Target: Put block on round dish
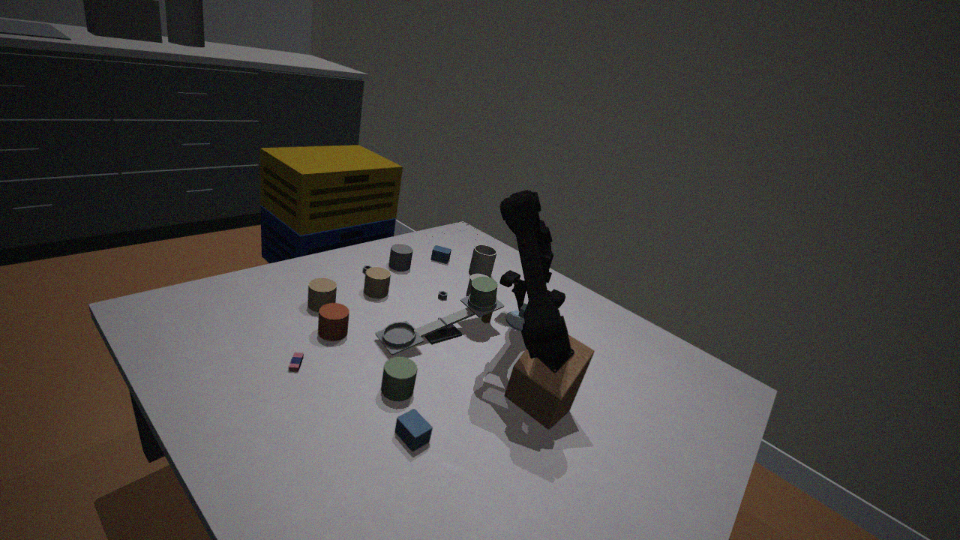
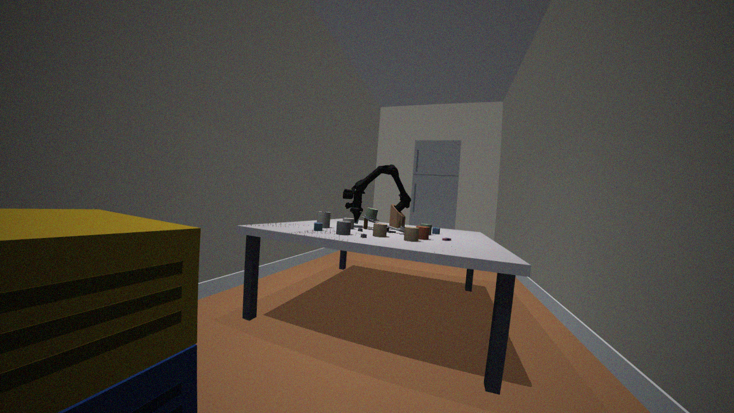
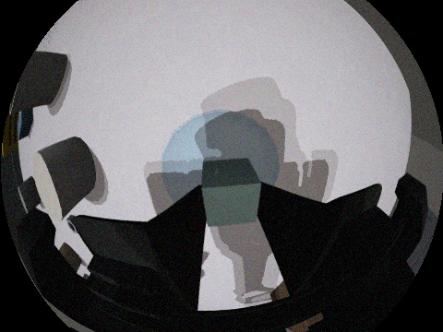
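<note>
1. Looks like the late stretch of the job to me. The jaws are closed on the grey-green block, so that's the hidden thing found and picked up.
2. One green cup stands on the table, near side, off the balance. I'd guess that's the one that hid the block, since the left pan has nothing on it.
3. The matching cup sits upright on the raised right end. Hands off that one, bumping it ends the try.
4. Left to do, imo: set the block down on the round dish, let go, then get the arm out of everybody's way. No cup over the dish, so that part's fine.
5. View comparison: the wrist camera is the only one clearly showing the block, with the pale blue dish beyond and below it. Can't read the gap to the dish from there though.
6. The top view gives you both cups and the balance tilt, but the arm covers part of the dish and I can't pick out the block.
7. The exterior view shows the arm arched over with the jaws pointing down, low to the table. Dish? Too small to tell.
</note>
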Tool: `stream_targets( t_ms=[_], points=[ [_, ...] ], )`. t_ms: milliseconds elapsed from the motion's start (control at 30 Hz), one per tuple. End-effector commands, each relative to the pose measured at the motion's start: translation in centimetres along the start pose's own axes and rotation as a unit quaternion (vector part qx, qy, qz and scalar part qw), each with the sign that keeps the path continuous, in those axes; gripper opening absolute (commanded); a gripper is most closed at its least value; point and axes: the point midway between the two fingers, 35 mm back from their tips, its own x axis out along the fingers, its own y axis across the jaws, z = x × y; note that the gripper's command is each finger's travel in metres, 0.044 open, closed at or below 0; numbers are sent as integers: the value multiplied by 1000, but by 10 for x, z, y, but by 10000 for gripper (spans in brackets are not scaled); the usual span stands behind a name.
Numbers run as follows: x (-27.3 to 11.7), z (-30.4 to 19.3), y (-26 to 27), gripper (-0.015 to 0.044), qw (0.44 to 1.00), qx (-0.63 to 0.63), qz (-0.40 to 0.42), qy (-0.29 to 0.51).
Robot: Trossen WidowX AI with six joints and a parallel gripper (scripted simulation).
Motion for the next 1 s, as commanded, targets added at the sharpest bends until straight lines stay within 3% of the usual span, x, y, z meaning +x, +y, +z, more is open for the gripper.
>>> stream_targets(
  t_ms=[0,400,967],
  points=[
    [4,0,1,0,1000,1,3,-1],
    [21,0,1,0,1000,1,3,-1],
    [4,1,1,440,1000,0,1,-2]
  ],
)
